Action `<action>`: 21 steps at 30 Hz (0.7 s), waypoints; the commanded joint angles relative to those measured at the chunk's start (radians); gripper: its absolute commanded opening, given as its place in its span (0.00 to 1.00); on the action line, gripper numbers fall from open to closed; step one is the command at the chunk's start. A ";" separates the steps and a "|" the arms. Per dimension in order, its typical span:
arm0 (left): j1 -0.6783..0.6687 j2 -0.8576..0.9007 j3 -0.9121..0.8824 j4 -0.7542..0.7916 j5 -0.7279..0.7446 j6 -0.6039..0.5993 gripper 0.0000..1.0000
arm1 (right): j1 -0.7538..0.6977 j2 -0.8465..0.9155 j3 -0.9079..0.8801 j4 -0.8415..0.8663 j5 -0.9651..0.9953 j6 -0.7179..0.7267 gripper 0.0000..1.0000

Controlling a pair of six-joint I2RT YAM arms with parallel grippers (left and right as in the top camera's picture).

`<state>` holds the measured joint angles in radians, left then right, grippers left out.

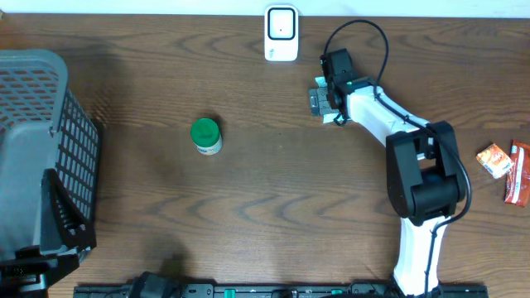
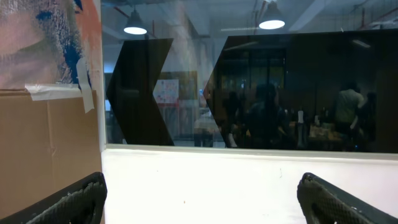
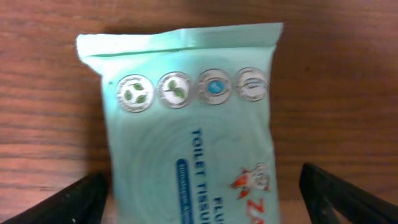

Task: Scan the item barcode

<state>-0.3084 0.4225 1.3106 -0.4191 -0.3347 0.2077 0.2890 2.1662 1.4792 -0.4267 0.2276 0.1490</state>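
Item: mint-green tissue pack (image 3: 186, 124), lying flat on the table (image 1: 248, 207) with its printed face up and its sealed seam toward 12 o'clock in the right wrist view. I judge it light and soft. The film wrapper is likely slick and will dent under pressure, but it is not fragile. No barcode shows on the visible face, so it is probably underneath. Best hold, by my reckoning, is across the short width at mid-body, pinching the long edges clear of the flimsy end seam. Right gripper (image 3: 205, 208) is spread wide and holds nothing, jaws standing either side of the pack's near end. The pack body runs from it toward 12 o'clock; contact cannot be told. Overhead, the pack sits near the white scanner (image 1: 281, 34), at roughly its 5 o'clock, under the right wrist. Left gripper (image 2: 202, 199) is likewise spread and empty, facing a window (image 2: 249, 87).
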 commanded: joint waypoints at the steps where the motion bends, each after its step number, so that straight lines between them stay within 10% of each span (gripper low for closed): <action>1: 0.004 -0.005 0.000 0.006 0.008 0.009 0.98 | -0.028 0.032 -0.097 -0.011 0.014 -0.016 0.88; 8: 0.004 -0.005 0.000 0.006 0.008 0.009 0.98 | -0.027 0.030 -0.151 -0.040 -0.157 -0.016 0.45; 21: 0.004 -0.005 -0.001 0.005 0.008 0.009 0.98 | -0.062 -0.233 -0.129 -0.214 -0.737 -0.016 0.55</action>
<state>-0.3084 0.4225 1.3106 -0.4191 -0.3347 0.2077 0.2543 2.0399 1.3617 -0.6075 -0.1658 0.1371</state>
